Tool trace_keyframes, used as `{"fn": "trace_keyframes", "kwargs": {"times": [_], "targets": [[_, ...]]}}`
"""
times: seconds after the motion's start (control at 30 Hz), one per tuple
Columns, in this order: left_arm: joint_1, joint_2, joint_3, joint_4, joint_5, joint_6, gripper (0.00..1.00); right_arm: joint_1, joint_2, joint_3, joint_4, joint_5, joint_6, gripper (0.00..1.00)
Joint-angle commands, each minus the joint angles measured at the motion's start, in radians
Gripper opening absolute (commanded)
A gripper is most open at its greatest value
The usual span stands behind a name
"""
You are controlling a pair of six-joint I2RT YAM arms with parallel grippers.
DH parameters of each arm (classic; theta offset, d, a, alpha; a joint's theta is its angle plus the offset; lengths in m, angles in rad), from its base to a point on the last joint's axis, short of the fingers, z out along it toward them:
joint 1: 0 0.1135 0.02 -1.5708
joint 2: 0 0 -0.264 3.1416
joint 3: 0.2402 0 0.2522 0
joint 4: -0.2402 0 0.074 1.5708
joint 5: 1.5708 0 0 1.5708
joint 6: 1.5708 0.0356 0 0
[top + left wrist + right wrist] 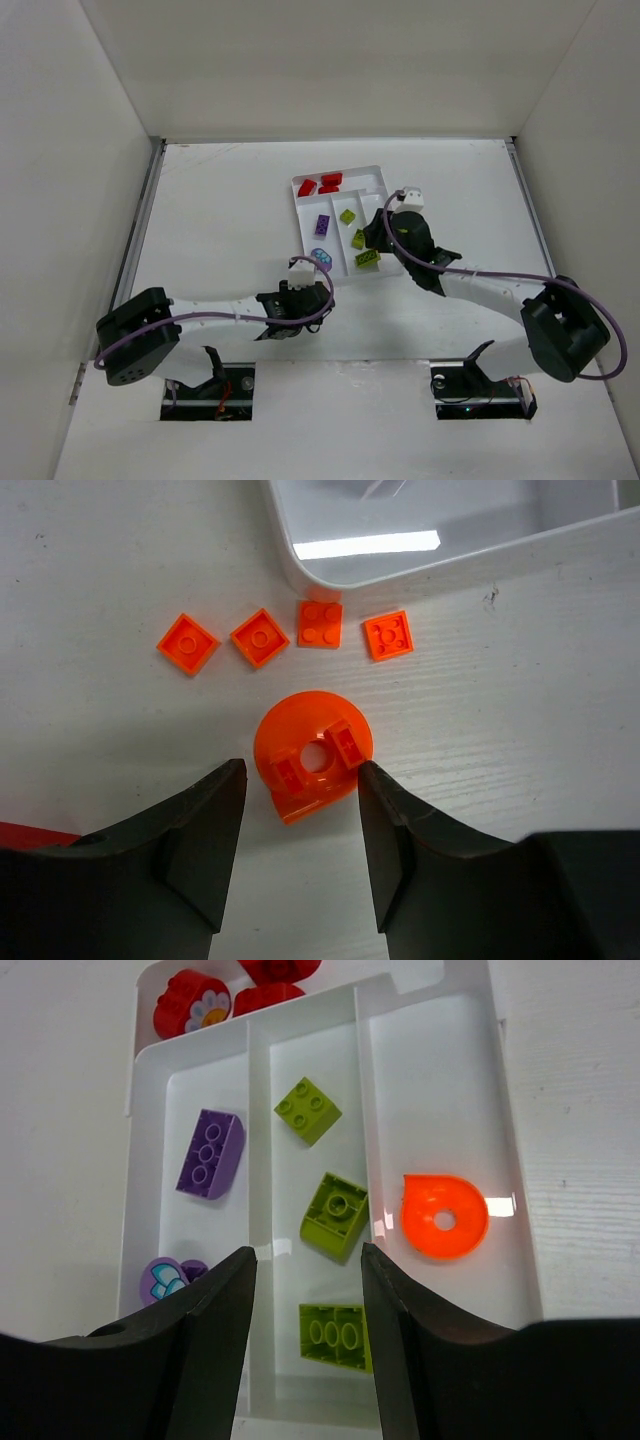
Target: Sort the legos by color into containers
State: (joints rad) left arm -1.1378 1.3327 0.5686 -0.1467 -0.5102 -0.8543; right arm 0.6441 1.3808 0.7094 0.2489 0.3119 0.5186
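The white tray (340, 174) holds red pieces (190, 1005) in its crosswise section. Its long sections hold a purple brick (210, 1153) and purple heart piece (163, 1280), three lime bricks (335, 1214), and one translucent orange round piece (444, 1216). My right gripper (305, 1260) is open and empty above the lime section; in the top view it (385, 232) hangs over the tray's right side. My left gripper (300, 780) is open just short of a second orange round piece (312, 755) on the table. Several small orange square plates (260, 637) lie in a row beyond it, beside the tray's corner (400, 570).
A red edge (30, 833) shows at the lower left of the left wrist view. White walls enclose the table on three sides. In the top view the left wrist (300, 290) hides the orange pieces near the tray's near corner.
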Motion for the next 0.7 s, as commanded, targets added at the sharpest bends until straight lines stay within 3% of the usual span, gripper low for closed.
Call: {"fn": "trace_keyframes", "kwargs": {"times": [0.0,0.43,0.67], "targets": [[-0.006,0.006,0.013,0.022,-0.040,-0.022,0.46,0.024,0.011,0.009,0.064,-0.020,-0.003,0.52],[-0.010,0.045,0.042,0.055,-0.050,0.020,0.44,0.027,0.001,0.007,0.064,-0.043,0.001,0.52],[-0.018,0.065,0.062,0.052,-0.071,0.047,0.34,0.033,0.014,0.012,0.064,-0.050,0.001,0.52]]}}
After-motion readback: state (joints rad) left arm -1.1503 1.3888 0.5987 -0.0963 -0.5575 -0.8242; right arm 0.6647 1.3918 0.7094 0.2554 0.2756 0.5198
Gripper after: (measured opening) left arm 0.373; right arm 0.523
